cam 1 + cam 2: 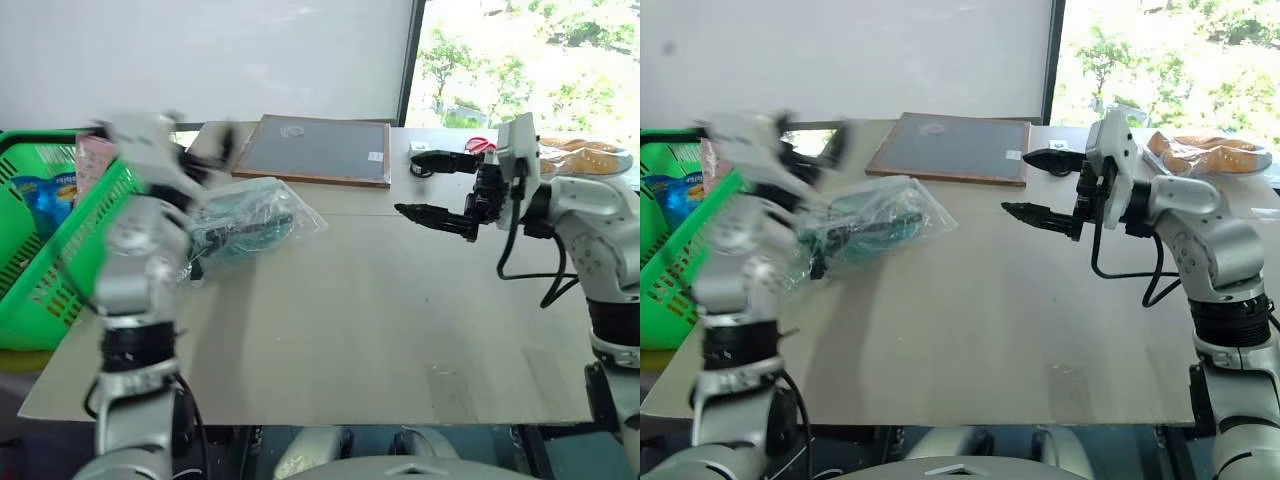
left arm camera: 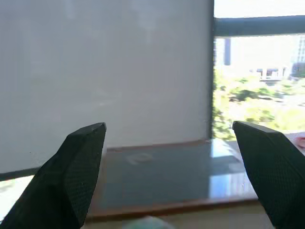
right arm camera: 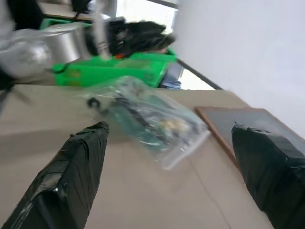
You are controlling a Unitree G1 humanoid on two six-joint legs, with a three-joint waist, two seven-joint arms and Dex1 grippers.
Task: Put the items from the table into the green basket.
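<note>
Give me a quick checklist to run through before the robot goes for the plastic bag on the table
1. Clear plastic bag lying free on the table: ok.
2. Right tool open and empty: ok.
3. Left tool open and empty: ok.
4. Green basket within reach beside the table: ok.
5. Room left in the basket: cannot tell.
6. Framed board clear of the bag: ok.

Left gripper (image 2: 167,176) raised, fingers wide apart — right gripper (image 1: 428,188) level, pointing left, fingers spread.
</note>
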